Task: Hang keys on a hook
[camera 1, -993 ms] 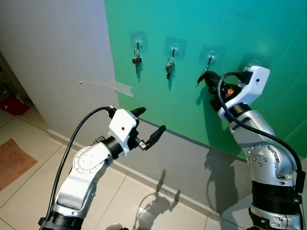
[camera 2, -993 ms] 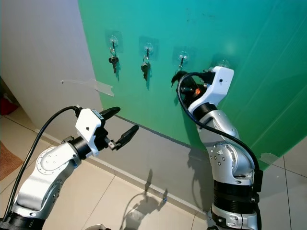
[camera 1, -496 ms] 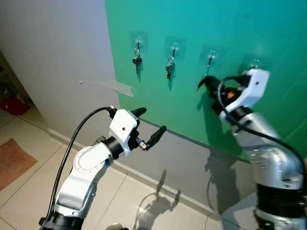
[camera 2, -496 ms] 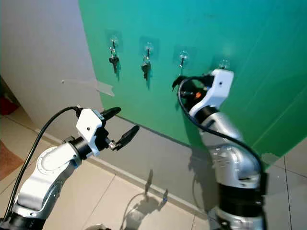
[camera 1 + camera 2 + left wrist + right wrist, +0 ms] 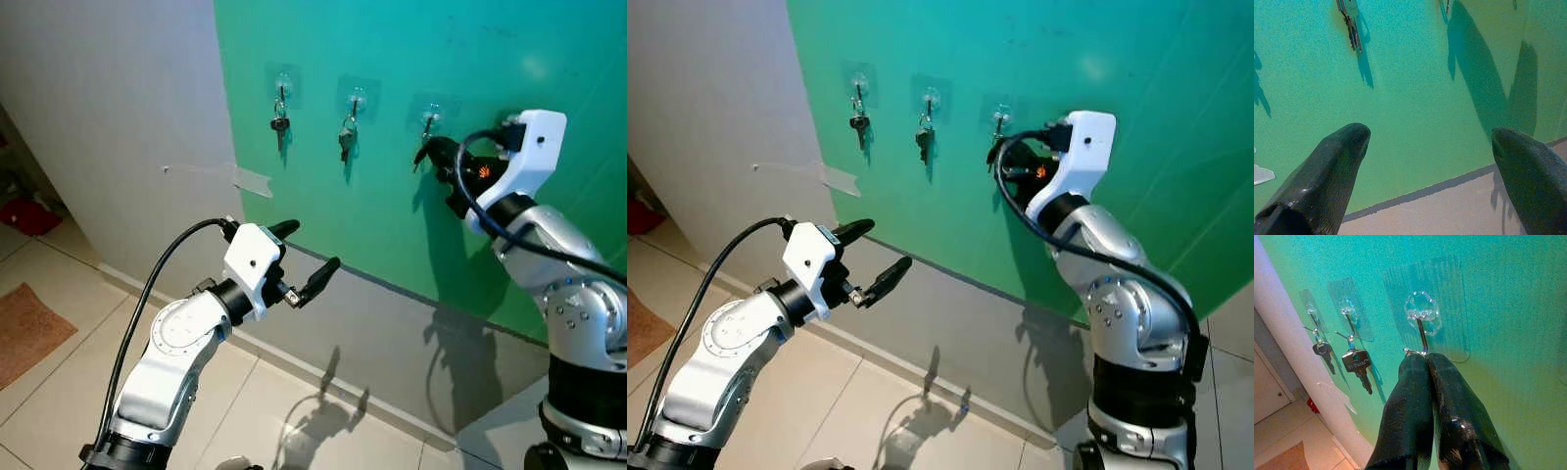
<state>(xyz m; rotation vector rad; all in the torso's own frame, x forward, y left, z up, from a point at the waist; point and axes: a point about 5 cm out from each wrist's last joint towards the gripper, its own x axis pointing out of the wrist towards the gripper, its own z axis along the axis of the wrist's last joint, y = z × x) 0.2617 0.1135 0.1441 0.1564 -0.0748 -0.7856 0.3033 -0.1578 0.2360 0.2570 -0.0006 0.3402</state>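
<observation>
At the third hook [image 5: 1421, 335], right gripper [image 5: 1422, 358] fingertips pinched together, key ring [image 5: 1409, 351] just at their tips

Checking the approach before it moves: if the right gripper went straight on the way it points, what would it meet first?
Probably the hook: the right gripper is shut, with its tips right at the hook's lower bend, and the green wall is just behind. Depth is hard to judge.

Four adhesive hooks [image 5: 282, 82] on green wall; two hung keys [image 5: 279, 125]; two claws [image 5: 306, 258].
</observation>
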